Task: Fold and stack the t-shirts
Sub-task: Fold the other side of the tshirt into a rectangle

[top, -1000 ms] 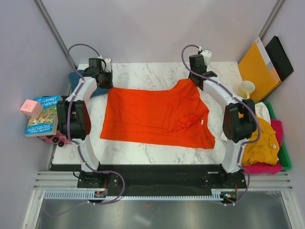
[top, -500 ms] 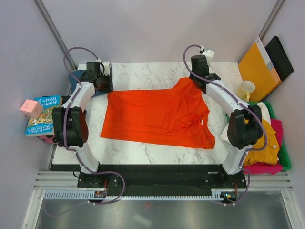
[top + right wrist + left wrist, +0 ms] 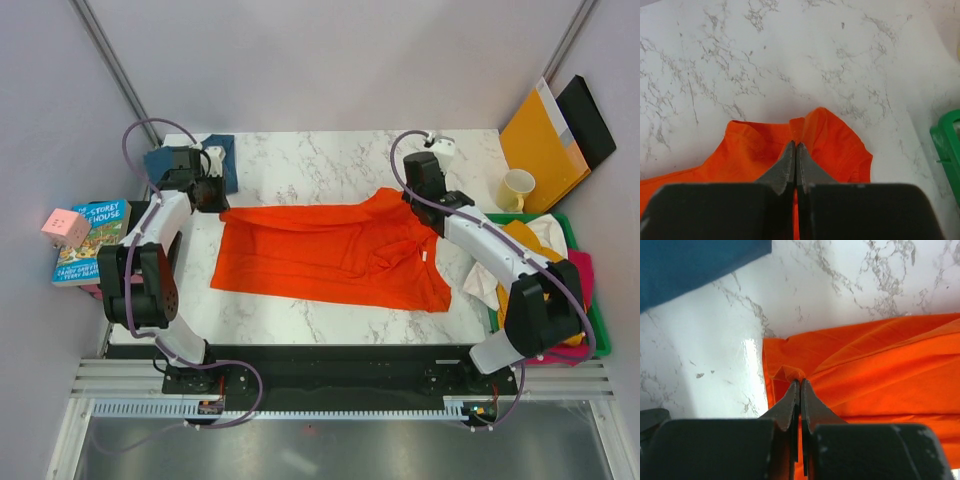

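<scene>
Task item: bright orange-red soft cloth t-shirt (image 3: 330,255), spread flat across the middle of the white marble-patterned table (image 3: 320,160). The body lies mostly smooth. Creases and a bunched fold sit toward its right side, and its far edge is lifted at two points.

Left gripper (image 3: 800,390): jaws pinched together on the shirt's far-left corner, with a small pucker of orange cloth caught between the tips.

Right gripper (image 3: 796,150): jaws likewise closed tight on a pinch of cloth at the far-right hem, which rises into a small hump.

Surroundings:
- Folded dark teal-blue cloth shirt (image 3: 190,160) lies at the far-left table corner, just beyond the left gripper and apart from the orange shirt.
- Green plastic bin (image 3: 598,330) stands on the table's right end and holds a heap of yellow, white and pink cloth (image 3: 545,235); the right arm crosses over it.
- Cream mug (image 3: 517,187) stands near the far-right corner.
- Orange-yellow paper envelope (image 3: 543,140) leans against the wall.
- Illustrated paperback book (image 3: 90,240) and a pink cube (image 3: 65,227) lie on a pile of things on the table's left end.
</scene>
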